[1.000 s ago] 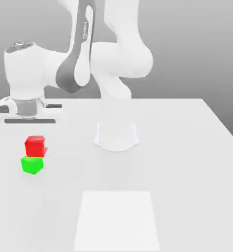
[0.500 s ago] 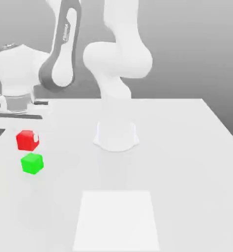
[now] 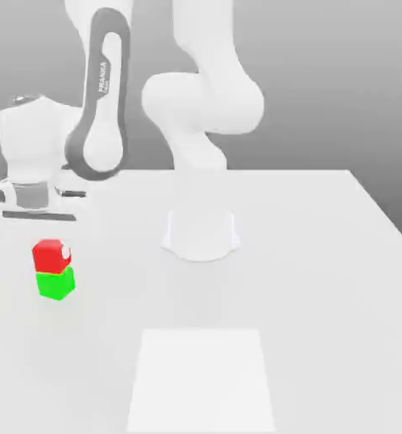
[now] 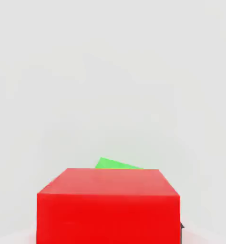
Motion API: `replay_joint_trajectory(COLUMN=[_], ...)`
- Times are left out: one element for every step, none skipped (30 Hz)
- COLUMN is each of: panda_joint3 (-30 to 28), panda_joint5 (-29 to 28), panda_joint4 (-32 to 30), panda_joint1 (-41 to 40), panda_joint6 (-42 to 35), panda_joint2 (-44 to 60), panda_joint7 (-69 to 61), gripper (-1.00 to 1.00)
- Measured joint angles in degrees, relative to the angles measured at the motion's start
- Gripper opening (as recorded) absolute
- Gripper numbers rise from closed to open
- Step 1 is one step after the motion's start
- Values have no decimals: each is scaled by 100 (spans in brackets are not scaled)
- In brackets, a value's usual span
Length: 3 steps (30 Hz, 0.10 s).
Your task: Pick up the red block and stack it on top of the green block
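Small matte red cube (image 3: 50, 255) at left-centre of the exterior frame, directly above the small matte green cube (image 3: 55, 283), apparently touching. Gripper (image 3: 53, 252) closed on the red cube. White bench (image 3: 323, 280) beneath. Step: placing; next calls for release, then a straight lift. Green cube (image 4: 118, 164) mostly hidden behind red (image 4: 107, 205); alignment hard to judge.

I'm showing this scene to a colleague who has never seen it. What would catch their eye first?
Two bright cubes at the exterior view's left: the red block directly above the green block, on a pale table. Over them hangs the gripper, shut on the red block, beneath the big white arm.
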Motion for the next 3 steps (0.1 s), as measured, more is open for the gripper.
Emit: replay_joint_trajectory(panda_joint3=[6, 6, 18], panda_joint5=[67, 131, 192], panda_joint4=[2, 3, 5], panda_joint1=[14, 37, 51], panda_joint6=[41, 83, 124], panda_joint2=[51, 100, 148], panda_joint7=[-48, -94, -138], gripper=[-100, -100, -100])
